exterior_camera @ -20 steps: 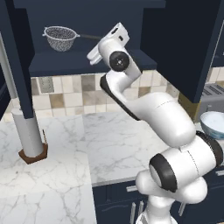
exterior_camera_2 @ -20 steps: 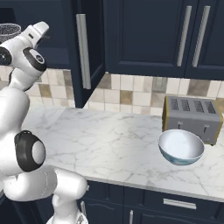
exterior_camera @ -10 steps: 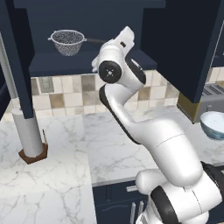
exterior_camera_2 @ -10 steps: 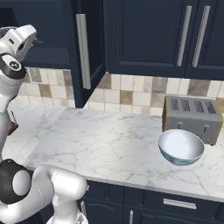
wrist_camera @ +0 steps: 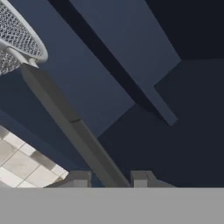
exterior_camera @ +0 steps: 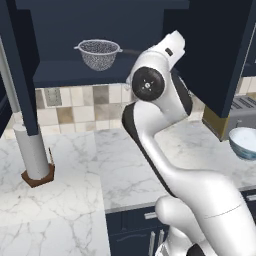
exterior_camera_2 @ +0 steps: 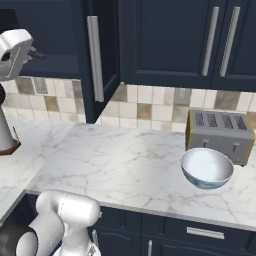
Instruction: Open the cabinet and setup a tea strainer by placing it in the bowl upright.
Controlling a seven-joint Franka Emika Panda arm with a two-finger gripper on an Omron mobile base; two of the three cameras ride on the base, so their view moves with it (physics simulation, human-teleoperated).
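The silver mesh tea strainer hangs just above the shelf edge of the open navy cabinet, its dark handle pointing right into my hand. In the hand view the strainer's basket sits at the top left. Its handle runs diagonally down between my fingertips, and my gripper is shut on it. The pale blue-white bowl stands upright on the marble counter in front of the toaster, far to the right of the strainer; the bowl is at the right edge of the left base view.
The cabinet's open doors jut out on both sides of my arm. A silver toaster stands against the tiled wall behind the bowl. A paper towel roll stands on the counter at left.
The strainer has moved right and slightly down, out toward the cabinet's front, held by my gripper. My wrist has swung round with it.
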